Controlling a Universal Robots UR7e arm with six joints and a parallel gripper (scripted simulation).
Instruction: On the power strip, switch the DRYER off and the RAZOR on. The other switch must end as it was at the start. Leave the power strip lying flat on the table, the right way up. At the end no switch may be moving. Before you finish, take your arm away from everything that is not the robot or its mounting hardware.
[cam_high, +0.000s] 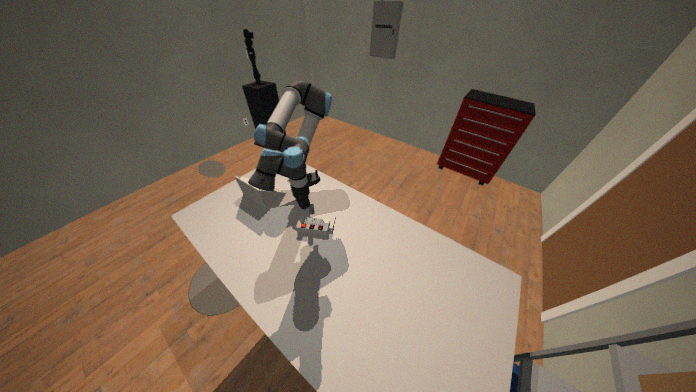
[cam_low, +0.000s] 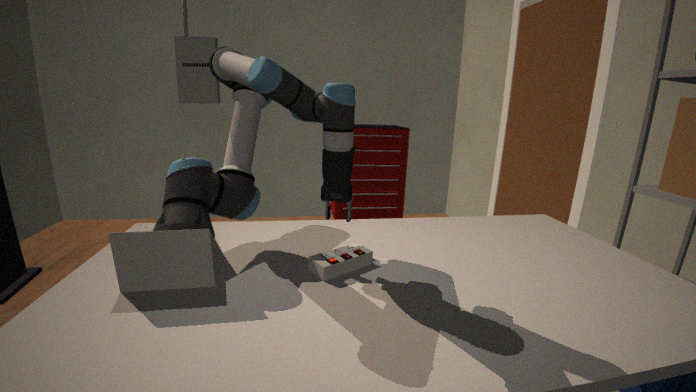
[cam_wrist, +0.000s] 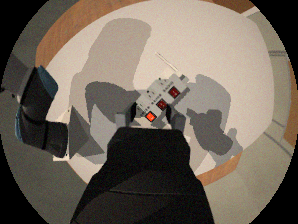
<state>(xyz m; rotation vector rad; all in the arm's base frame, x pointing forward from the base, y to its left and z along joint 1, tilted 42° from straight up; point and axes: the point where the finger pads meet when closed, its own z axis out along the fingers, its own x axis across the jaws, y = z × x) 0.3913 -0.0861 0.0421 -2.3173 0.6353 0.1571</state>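
Note:
The power strip (cam_low: 342, 260) is a small grey box lying flat on the white table, right way up, with three red rocker switches in a row on top. It also shows in the top view (cam_high: 315, 226) and in the wrist view (cam_wrist: 162, 99). The switch nearest the robot's end glows brighter (cam_wrist: 150, 115) than the other two. The labels are too small to read. My gripper (cam_low: 338, 213) is open and empty. It points straight down and hangs well above the table, behind the strip's near end. In the wrist view the fingers frame the strip's bright switch end.
The robot's grey base block (cam_low: 165, 260) stands on the table left of the strip. A red drawer cabinet (cam_low: 376, 170) stands on the floor behind the table. A shelf frame (cam_low: 660, 150) stands at the right.

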